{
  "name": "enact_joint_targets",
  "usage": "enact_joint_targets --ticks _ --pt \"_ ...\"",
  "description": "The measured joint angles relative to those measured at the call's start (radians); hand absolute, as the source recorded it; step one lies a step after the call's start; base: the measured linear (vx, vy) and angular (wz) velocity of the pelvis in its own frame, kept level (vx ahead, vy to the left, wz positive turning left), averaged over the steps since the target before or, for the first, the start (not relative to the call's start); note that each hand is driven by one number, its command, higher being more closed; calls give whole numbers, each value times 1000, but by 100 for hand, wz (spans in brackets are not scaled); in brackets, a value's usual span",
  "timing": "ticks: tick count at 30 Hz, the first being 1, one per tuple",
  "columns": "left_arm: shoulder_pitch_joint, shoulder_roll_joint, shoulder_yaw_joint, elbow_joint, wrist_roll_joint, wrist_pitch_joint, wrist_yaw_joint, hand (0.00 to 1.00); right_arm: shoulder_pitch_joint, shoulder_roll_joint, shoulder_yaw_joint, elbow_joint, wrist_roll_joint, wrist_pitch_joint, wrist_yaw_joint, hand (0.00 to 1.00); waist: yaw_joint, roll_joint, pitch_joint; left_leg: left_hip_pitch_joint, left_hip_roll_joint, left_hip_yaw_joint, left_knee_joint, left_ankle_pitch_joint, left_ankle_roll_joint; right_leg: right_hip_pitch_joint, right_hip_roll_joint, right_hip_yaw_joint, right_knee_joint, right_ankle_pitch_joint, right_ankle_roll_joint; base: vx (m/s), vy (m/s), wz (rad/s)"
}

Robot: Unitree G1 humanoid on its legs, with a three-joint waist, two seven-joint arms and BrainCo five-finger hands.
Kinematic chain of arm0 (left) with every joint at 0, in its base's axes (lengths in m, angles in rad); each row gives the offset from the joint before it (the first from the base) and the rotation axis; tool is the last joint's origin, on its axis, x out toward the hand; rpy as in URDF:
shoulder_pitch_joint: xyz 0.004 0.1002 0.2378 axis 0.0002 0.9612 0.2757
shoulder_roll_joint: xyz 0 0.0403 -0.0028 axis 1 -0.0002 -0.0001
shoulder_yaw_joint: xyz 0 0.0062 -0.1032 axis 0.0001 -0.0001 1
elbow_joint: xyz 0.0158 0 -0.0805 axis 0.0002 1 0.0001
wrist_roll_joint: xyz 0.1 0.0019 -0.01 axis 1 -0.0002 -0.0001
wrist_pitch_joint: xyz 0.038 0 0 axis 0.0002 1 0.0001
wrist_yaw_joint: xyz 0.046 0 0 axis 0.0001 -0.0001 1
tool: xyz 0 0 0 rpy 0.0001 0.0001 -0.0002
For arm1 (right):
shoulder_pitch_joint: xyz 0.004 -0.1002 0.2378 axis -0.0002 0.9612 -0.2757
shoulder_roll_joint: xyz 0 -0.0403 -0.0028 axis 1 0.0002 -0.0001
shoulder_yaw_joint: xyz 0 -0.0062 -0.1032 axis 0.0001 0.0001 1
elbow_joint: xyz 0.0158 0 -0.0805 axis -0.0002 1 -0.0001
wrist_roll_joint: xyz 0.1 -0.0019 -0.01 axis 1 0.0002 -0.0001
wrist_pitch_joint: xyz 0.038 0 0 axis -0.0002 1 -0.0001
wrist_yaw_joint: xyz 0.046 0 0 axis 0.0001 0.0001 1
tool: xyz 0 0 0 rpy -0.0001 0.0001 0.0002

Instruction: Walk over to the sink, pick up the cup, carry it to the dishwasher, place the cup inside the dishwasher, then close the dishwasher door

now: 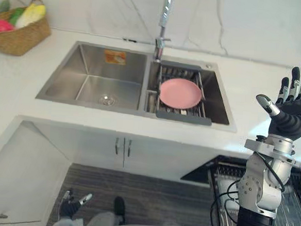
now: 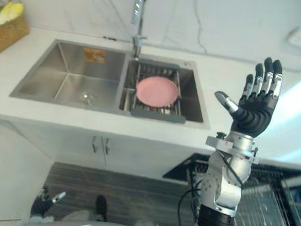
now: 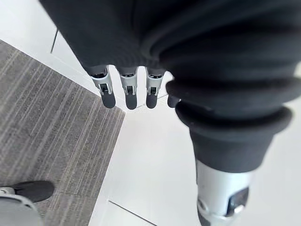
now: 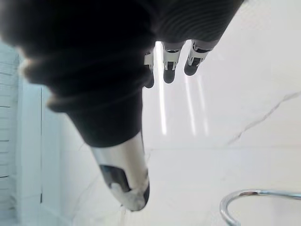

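Note:
The steel double sink (image 1: pixel 70 71) is set in the white counter ahead of me. Its left basin holds just a drain. In the right basin a pink plate (image 1: pixel 180 93) lies on a dark rack (image 1: pixel 184 116) below the tall faucet (image 1: pixel 164 21). My right hand (image 1: pixel 295 110) is raised over the counter to the right of the sink, open, fingers straight up and thumb spread, holding nothing. My left hand (image 1: pixel 70 206) hangs low by the floor at the lower left, open and empty, its fingers (image 3: pixel 129 92) straight. The open dishwasher's wire rack (image 2: pixel 267 214) is at the lower right, behind my right forearm.
A woven basket (image 1: pixel 19 36) with colourful items stands on the counter at the far left. White cabinet doors (image 1: pixel 122 147) run under the sink, over grey striped flooring (image 1: pixel 150 195). A white cabinet side (image 1: pixel 17 176) juts out at the lower left.

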Motion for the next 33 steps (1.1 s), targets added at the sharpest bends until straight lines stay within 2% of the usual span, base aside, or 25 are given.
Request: enact_joint_targets --ticks 2,3,4,5,7,9,12,14,15,17,20,22,25,26,27,31,33 --pt "1 8 -8 14 9 2 -1 0 0 0 -1 -3 -2 0 0 0 -4 -3 -18 6 -5 -20 -25 11 -16 -31 9 53 -88 27 -22 141 -53 51" --pt "2 13 -18 18 24 3 -1 0 0 -2 -1 -4 -2 1 0 0 -7 -20 -30 14 -10 -27 -26 19 -27 -44 5 68 -119 82 -23 152 -50 47" --pt "6 21 -25 22 27 3 -2 0 0 -1 1 -3 -3 3 0 0 -5 -18 -30 20 -15 -31 -26 24 -34 -43 5 80 -127 134 -19 120 -50 35" --pt "10 21 -27 27 36 5 -5 0 -1 -6 0 -3 -3 3 0 0 -3 -16 -40 22 -16 -37 -26 25 -37 -34 5 80 -136 148 16 100 -71 18" --pt "14 9 -31 30 45 5 -7 0 -2 -27 0 -2 -7 3 0 0 1 16 -47 19 -2 -43 -27 24 -50 -16 23 70 -177 166 23 140 -101 7" --pt "23 1 -31 34 45 6 -7 0 -2 -43 -3 5 -53 11 -2 0 0 28 -54 21 10 -48 -28 27 -61 10 41 58 -214 182 18 122 -77 4" --pt "26 2 -31 35 48 6 -11 0 -4 -95 -2 8 -136 66 17 0 -1 32 -62 35 19 -54 -28 30 -68 46 56 49 -251 193 10 84 -52 3" --pt "28 4 -31 43 81 4 -27 0 -9 -154 -1 15 -273 115 53 0 3 26 -71 31 27 -56 -29 24 -77 48 65 49 -262 197 5 23 -37 0" --pt "29 4 -31 46 86 4 -28 0 -13 -171 2 21 -306 127 62 0 4 24 -74 30 29 -56 -29 24 -77 48 67 49 -265 199 4 0 0 0" --pt "33 15 -22 55 94 3 -30 0 -43 -244 7 78 -437 174 102 0 5 5 -85 12 36 -65 -29 18 -83 46 77 46 -281 207 0 -52 -32 4" --pt "34 26 -12 68 113 4 -30 0 -94 -313 8 127 -533 219 159 0 5 -16 -98 -7 39 -74 -29 20 -79 42 83 31 -305 221 -4 -58 -18 10" --pt "34 25 8 74 146 4 -30 0 -98 -342 11 129 -604 231 191 0 4 -21 -104 -16 39 -73 -29 23 -77 44 83 17 -316 223 -3 -33 3 18" --pt "50 25 16 74 172 5 -32 0 -143 -398 67 155 -731 234 255 0 3 -24 -107 -21 40 -51 -29 24 -77 46 81 5 -329 230 -3 2 36 12" --pt "51 39 16 73 174 6 -47 0 -272 -499 171 271 -852 226 373 0 13 -40 -113 -34 36 -51 -29 38 -78 45 79 -9 -350 248 3 59 73 23" --pt "50 48 16 72 174 7 -48 0 -298 -510 199 297 -868 221 410 0 18 -48 -113 -36 35 -55 -29 39 -78 45 78 -11 -350 248 3 69 67 24" --pt "50 56 16 68 173 9 -56 0 -342 -511 272 349 -869 215 457 0 29 -50 -111 -37 27 -67 -29 43 -79 51 76 -32 -351 247 4 18 16 11" --pt "49 63 15 59 173 10 -69 0 -369 -532 356 421 -924 216 518 0 30 -51 -111 -37 24 -82 -29 47 -80 57 75 -48 -350 244 7 -16 16 25"
